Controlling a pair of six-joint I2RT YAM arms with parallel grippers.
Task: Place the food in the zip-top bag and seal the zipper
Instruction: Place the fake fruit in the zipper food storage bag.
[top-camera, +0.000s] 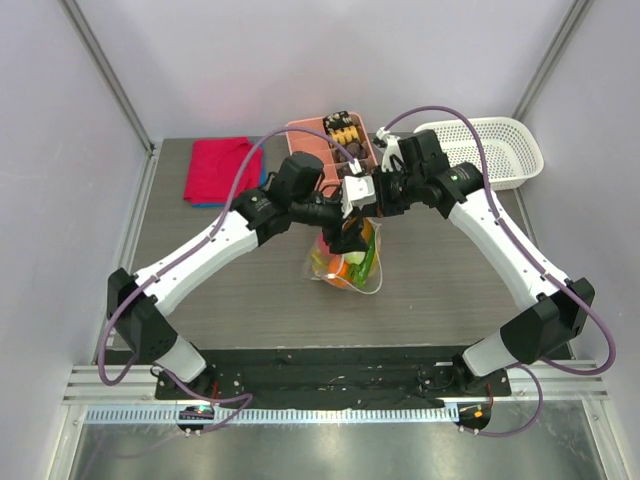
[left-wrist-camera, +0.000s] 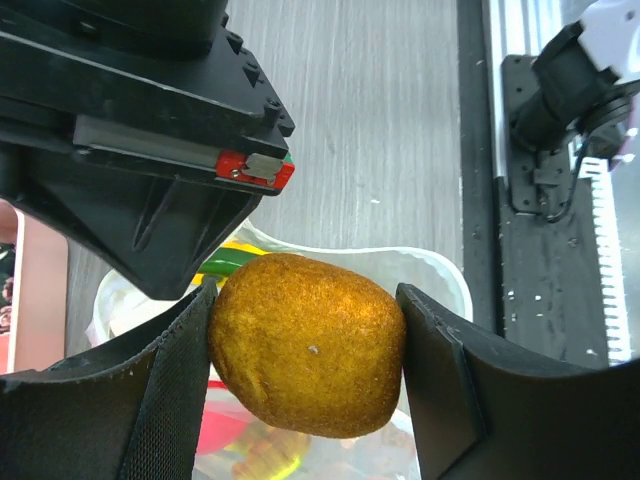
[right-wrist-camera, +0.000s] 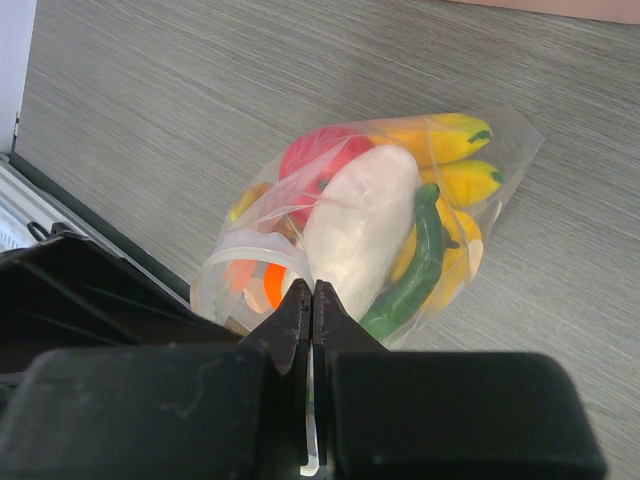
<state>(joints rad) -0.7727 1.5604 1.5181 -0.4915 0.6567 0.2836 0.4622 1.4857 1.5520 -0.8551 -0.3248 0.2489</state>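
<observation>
Orange (left-wrist-camera: 300, 365): pebbled, rounded, in left tool (left-wrist-camera: 308, 350) | bag (right-wrist-camera: 505, 135): clear, right tool (right-wrist-camera: 312, 297) pinching

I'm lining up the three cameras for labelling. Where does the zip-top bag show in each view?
Top external: zip-top bag at centre, just below where the two arms meet.
Left wrist: its open rim at lower middle, behind the orange fruit held in the left hand.
Right wrist: the bag at centre, full of food, right hand pinching its near edge.
Shared landmark: grey wood-grain table top.
</observation>
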